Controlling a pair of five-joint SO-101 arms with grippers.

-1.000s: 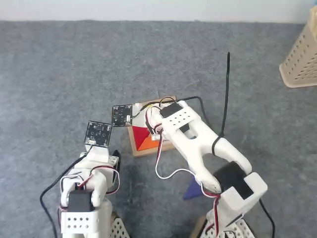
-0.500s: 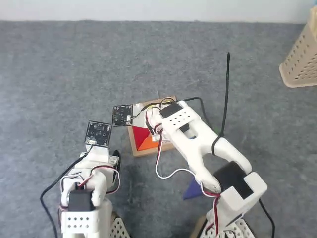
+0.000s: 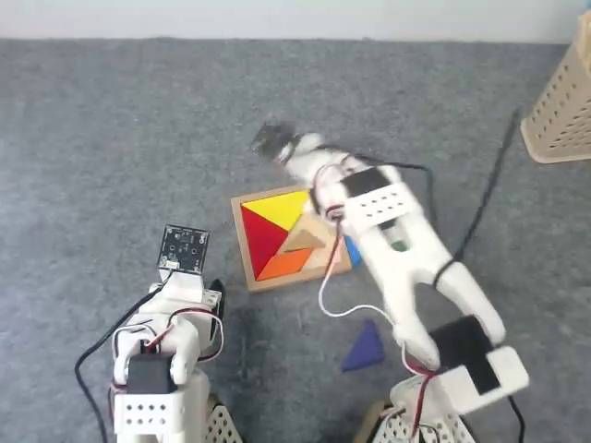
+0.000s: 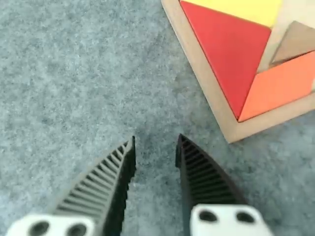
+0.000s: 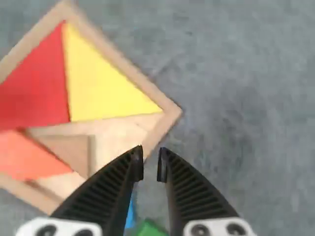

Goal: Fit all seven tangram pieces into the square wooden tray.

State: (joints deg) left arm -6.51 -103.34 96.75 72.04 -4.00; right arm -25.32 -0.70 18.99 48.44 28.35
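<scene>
the tray-filling is looking partway done, as i judge it: the square wooden tray [image 3: 277, 281] is holding a yellow triangle [image 3: 277, 205], a red triangle [image 3: 261, 238], an orange piece [image 3: 286, 265] and a tan piece [image 3: 305, 238], with bare wood showing beside them. a purple triangle [image 3: 365, 349] is lying loose on the carpet [image 3: 138, 138] near the base of the right arm [image 3: 406, 268]. the right gripper [image 5: 150, 156] is hanging above the tray's far side, its fingers nearly closed with only a slit between them and gripping nothing. the left gripper [image 4: 155, 143] is resting over carpet just beside a tray corner, fingers partly apart and empty. the next move is probably calling for the right gripper to spread wider and go down for the green piece by the tray's right side. compared with a second ago, the right arm is no longer crouching over the tray: it has lifted and swung toward the far side, uncovering the pieces, while the left arm [image 3: 162, 351] is sitting as it was.
</scene>
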